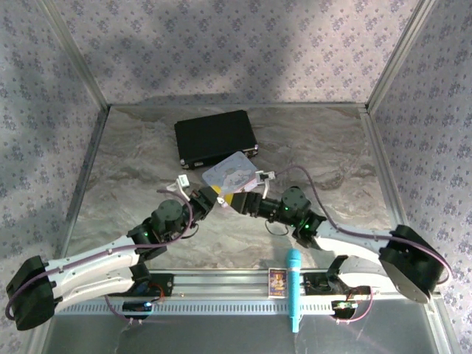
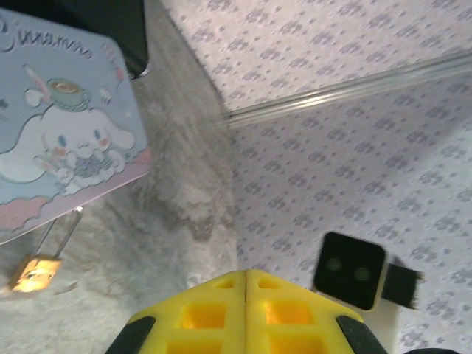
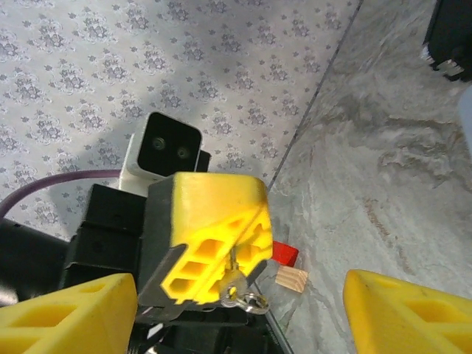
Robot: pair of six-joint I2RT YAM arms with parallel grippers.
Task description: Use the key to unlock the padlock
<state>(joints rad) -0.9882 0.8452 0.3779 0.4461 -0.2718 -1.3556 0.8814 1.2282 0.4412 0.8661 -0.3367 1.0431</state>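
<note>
At nine o'clock of the left gripper (image 2: 245,276), the padlock (image 2: 33,271) lies at the edge of the tin (image 2: 66,133). Left gripper clamps the key (image 3: 237,287); right gripper (image 3: 236,317) gapes wide, empty. Risk: the unheld padlock slides under key pressure.

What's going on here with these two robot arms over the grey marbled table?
The left gripper is clamped shut on the tiny pale-metal key, which pokes out of its yellow fingertips with a small ring attached. The right gripper faces it with jaws wide open, holding nothing. The little brass-yellow padlock with a silvery shackle lies on the table beside the pastel cartoon tin, with neither gripper touching it. The key is not yet in the lock.
</note>
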